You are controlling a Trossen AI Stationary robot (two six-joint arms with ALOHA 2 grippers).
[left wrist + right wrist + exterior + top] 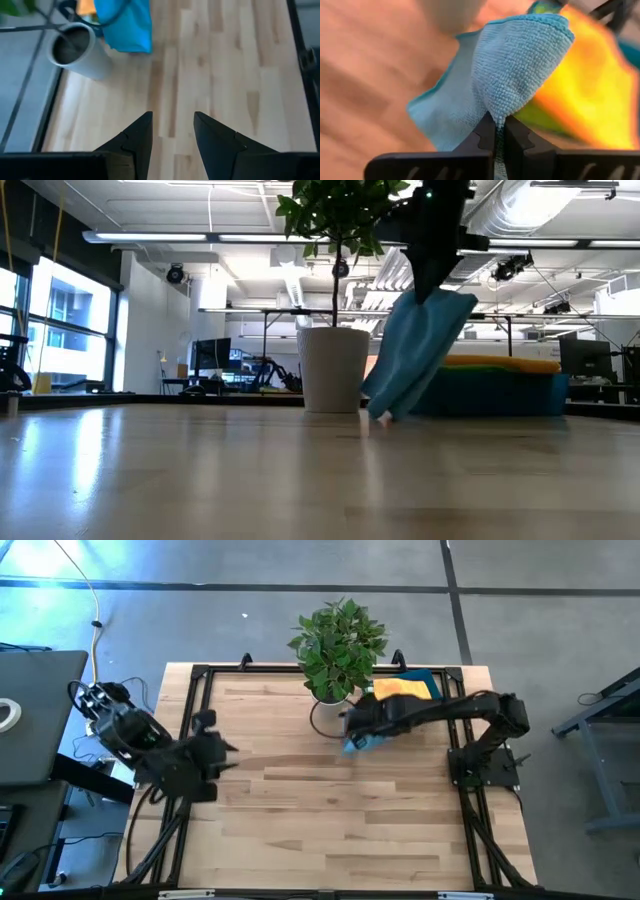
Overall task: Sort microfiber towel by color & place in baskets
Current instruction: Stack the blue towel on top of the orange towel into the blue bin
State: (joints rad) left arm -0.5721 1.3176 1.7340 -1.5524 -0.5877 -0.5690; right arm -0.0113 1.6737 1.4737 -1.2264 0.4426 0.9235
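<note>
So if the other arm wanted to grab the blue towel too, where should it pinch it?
Probably the loose bottom corner. The blue towel hangs limp from the right gripper, shut on its top fold, with its lowest tip at the table. Come in level from the open side away from the plant pot, closing the fingers across the thin hanging edge.

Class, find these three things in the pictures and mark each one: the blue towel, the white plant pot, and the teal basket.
blue towel (415, 355): low view, middle of the hanging cloth.
white plant pot (333, 370): low view, front of its wall.
teal basket (500, 392): low view, its near side wall, below the yellow towel.
</note>
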